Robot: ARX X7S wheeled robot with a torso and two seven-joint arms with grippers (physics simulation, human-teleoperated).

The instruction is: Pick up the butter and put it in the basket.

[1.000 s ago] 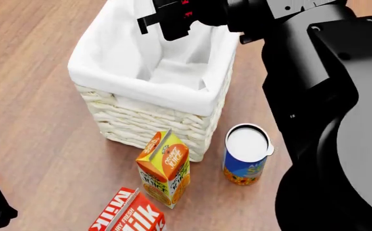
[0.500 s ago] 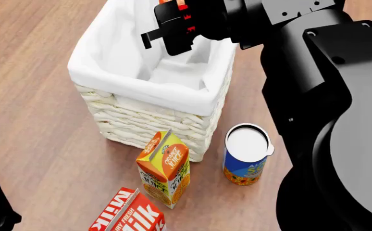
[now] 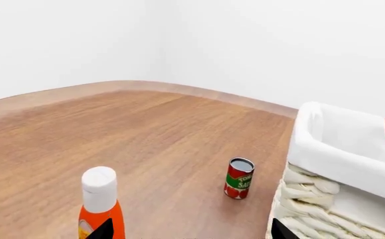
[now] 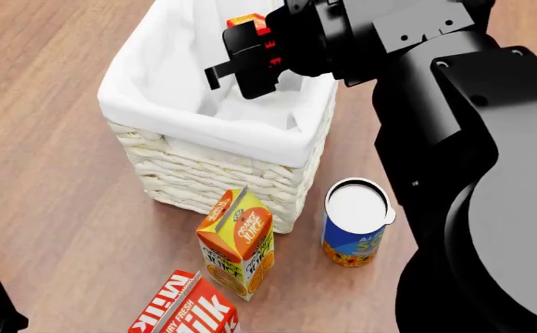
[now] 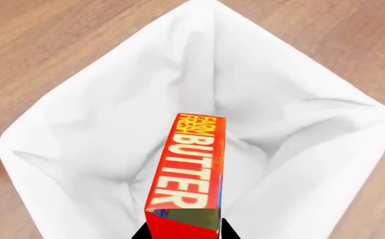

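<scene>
A wood-grain tabletop under plain white walls sets the scene, with the basket, the largest thing in view, as the landmark. Its white cloth liner shows no contents, so far as the right wrist view reaches into it. Directly above the basket's opening, the right gripper grips the butter by one end, the box hanging over the liner and not yet touching it. Judged from this, the pickup and carry are done; what is left is to lower or release the box into the basket. Just in front of the basket stands the orange juice carton, nearly touching the wicker, with a blue can beside it and a milk carton a little farther out. On the far side of the basket, a small tomato can stands near its wall, and an orange bottle with a white cap sits well apart. Whether the left gripper is open or closed cannot be told; only two dark fingertips show.
</scene>
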